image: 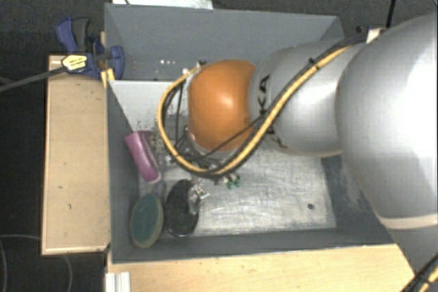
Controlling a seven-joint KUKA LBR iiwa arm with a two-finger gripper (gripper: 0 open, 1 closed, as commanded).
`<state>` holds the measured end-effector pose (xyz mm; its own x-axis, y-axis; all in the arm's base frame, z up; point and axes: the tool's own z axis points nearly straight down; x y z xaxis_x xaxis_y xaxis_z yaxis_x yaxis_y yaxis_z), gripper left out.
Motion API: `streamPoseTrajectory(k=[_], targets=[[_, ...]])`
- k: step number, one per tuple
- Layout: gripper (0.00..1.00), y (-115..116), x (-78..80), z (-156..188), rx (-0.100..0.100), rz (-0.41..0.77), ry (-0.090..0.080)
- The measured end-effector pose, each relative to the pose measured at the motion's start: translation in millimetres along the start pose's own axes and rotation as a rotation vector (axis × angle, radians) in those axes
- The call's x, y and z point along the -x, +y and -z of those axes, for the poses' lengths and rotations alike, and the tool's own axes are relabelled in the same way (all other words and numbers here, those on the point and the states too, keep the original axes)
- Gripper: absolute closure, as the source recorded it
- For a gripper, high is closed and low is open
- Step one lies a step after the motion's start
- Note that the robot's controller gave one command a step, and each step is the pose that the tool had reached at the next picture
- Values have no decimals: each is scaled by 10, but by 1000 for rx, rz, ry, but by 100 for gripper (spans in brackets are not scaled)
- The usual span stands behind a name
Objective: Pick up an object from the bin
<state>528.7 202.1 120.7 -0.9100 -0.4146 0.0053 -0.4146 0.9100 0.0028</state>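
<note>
Claw (pixel 199 192) sits right over the black oval puck (pixel 179 212), can't tell if it's open or holding anything. Green disc (pixel 146 219) sits just beside the puck, so I reckon a grab could snag both or slip.

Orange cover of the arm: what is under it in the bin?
Past the lower-left edge of the cover lie a pink tube, a black disc and a green disc. The floor right under it is hidden.
</note>
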Motion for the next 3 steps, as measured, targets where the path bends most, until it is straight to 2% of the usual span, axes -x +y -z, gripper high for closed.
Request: streamPoseTrajectory(k=[1,2,3], targets=[[0,-68,12,-494,-5,270,-8],[100,-69,28,-477,-6,267,-14],[100,-142,113,883,-6,241,-16]])
